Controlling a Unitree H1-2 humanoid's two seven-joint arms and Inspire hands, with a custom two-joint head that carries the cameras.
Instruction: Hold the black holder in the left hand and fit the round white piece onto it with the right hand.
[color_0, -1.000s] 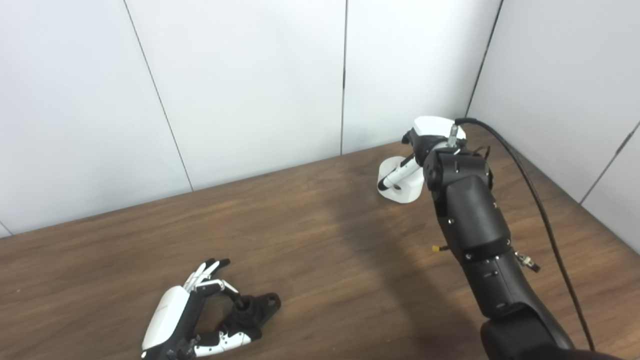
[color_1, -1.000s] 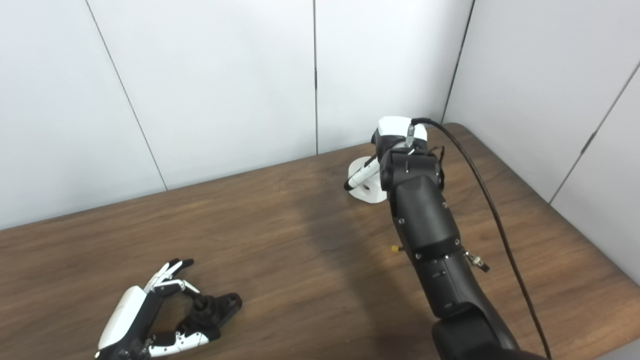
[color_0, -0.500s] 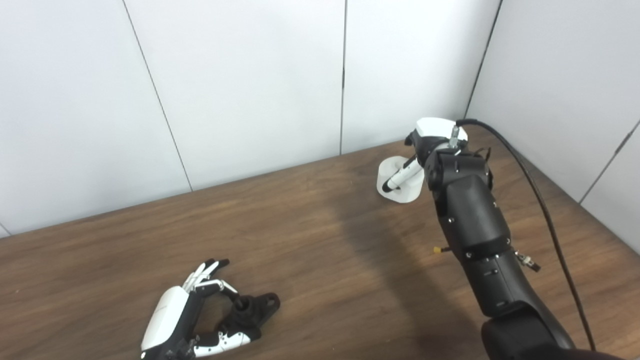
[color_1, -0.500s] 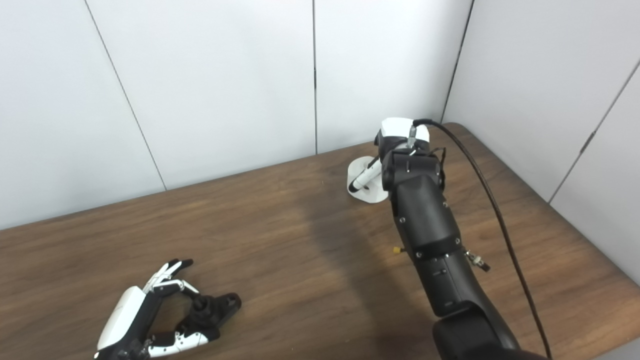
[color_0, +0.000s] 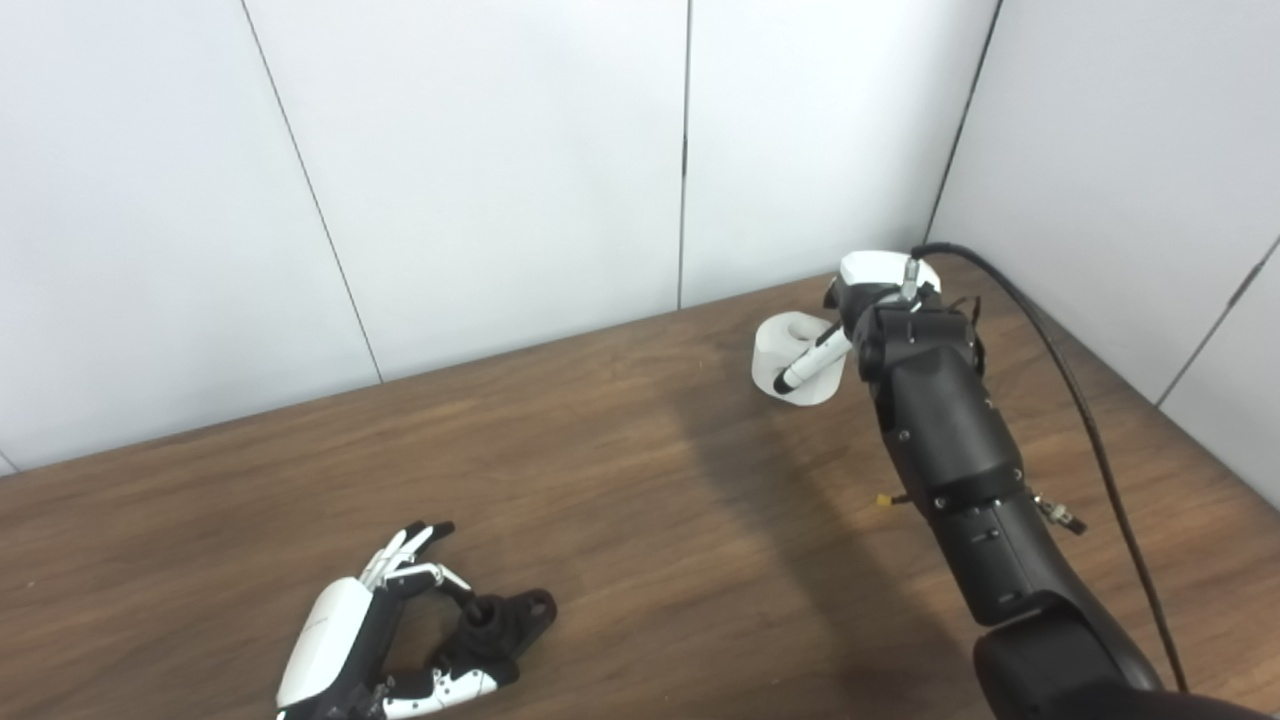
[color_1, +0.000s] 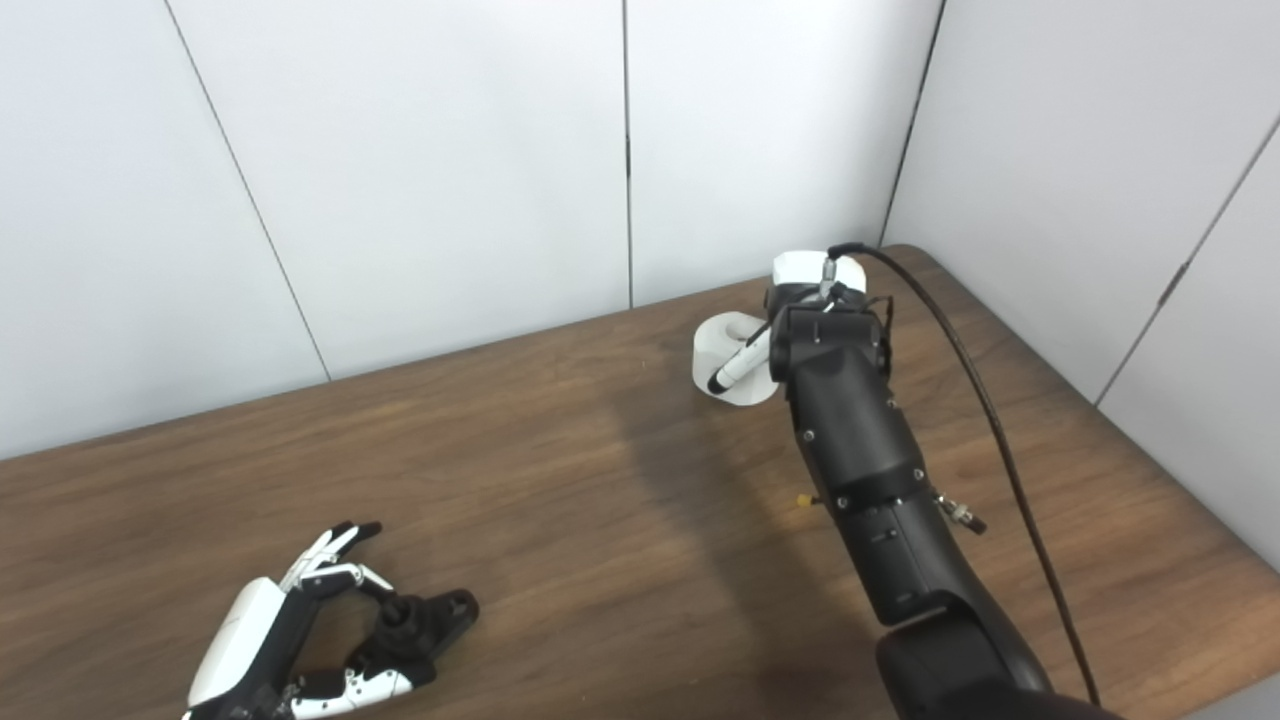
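Note:
The black holder (color_0: 500, 622) lies on the wooden table (color_0: 620, 480) near the front left. My left hand (color_0: 345, 640) rests on the table around it, fingers spread on the far side and thumb on the near side, not clamped on it. At the far right corner my right hand (color_0: 865, 295) is curled over the round white piece (color_0: 783, 345), its thumb (color_0: 812, 360) pressed across the front. The piece stands upright, with its ring-shaped top facing up. My forearm hides the piece's right side.
White wall panels stand behind the table and along its right side, close to my right hand. A black cable (color_0: 1060, 360) runs from the right wrist down along the arm. A broad stretch of bare wood separates the two hands.
My right hand has shifted a little right and toward the front, and the white piece has stayed standing in the same place. The left hand and holder have kept their places; the view shifted slightly.

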